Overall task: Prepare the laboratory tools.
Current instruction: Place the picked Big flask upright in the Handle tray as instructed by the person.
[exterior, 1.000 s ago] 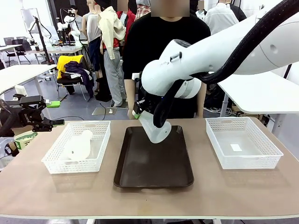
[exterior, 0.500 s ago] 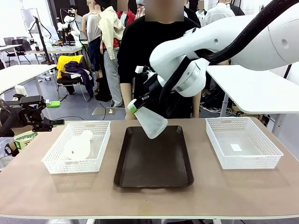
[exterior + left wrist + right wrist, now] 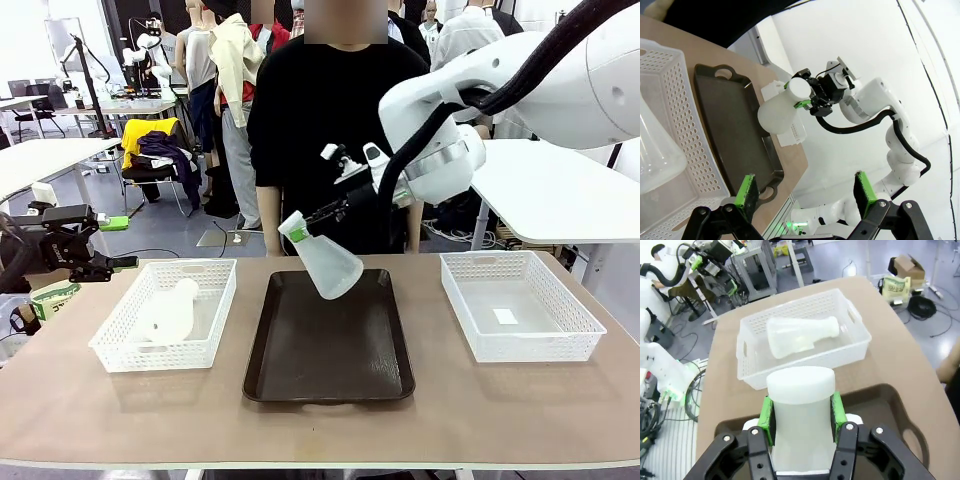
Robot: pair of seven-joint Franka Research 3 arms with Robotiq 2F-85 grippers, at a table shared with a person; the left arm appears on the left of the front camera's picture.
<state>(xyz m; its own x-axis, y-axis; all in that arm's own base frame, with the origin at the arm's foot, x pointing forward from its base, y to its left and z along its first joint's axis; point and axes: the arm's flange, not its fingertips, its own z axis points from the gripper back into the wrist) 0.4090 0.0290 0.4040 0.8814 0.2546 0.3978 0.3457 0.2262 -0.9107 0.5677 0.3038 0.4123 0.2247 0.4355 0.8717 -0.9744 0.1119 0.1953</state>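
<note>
A frosted-white flask (image 3: pixel 330 268) hangs tilted above the dark brown tray (image 3: pixel 330 370), base down to the right and neck up to the left. My right gripper (image 3: pixel 298 232) is shut on its neck. In the right wrist view the green pads (image 3: pixel 767 420) clamp the flask's neck (image 3: pixel 800 405), just under its rim. A second flask (image 3: pixel 168 310) lies on its side in the left white basket (image 3: pixel 112 352), also seen as the lying flask (image 3: pixel 800 337). My left gripper (image 3: pixel 115 243) stands open off the table's left edge, its fingers (image 3: pixel 746 192) wide apart and empty.
The right white basket (image 3: pixel 575 335) holds a small white slip. A person in black stands at the far side behind the tray. Bare tabletop (image 3: pixel 320 430) runs along the near edge. The left wrist view shows the tray (image 3: pixel 725 125) and the held flask (image 3: pixel 777 110).
My right arm has risen a little and turned, still holding the flask above the tray. The flask now hangs higher and tilted. The left arm has not moved.
</note>
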